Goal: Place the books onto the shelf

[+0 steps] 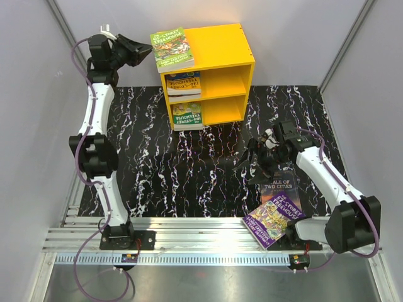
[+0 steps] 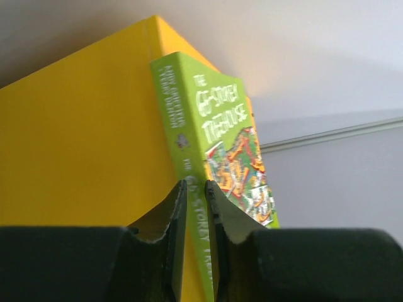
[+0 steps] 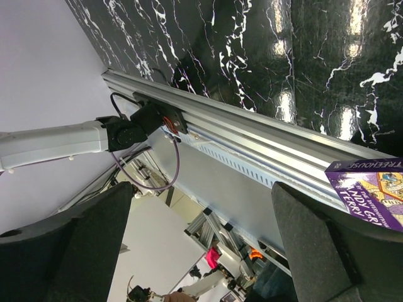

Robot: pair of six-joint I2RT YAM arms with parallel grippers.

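The green book (image 2: 227,126) carries the title "The 65-Storey Treehouse" on its cover, and the same words run along the spine. It lies on top of the yellow shelf (image 1: 220,63), at the left side, and its near left corner reaches out over the shelf edge. The left gripper (image 2: 196,185) has its fingers shut, holding nothing, with their tips at the spine side of this book.

Inside the shelf, the upper book (image 1: 184,83) and the lower book (image 1: 187,115) both show "Storey Treehouse", but the numbers are too small to read surely. Each sits at the left of its compartment, and to the right of it the yellow board shows.

The right gripper (image 3: 201,251) hangs low at the near right, its fingers wide apart. Just beside it lies the dark book (image 1: 277,184), marked "Tale of Two Cities". The purple book (image 1: 274,217) overlaps its near end; the wrist view reads "TREEHOUSE" and "ANDY GR". This book's near corner passes over the edge of the black marbled mat (image 1: 189,176) onto the aluminium rail (image 1: 189,229).
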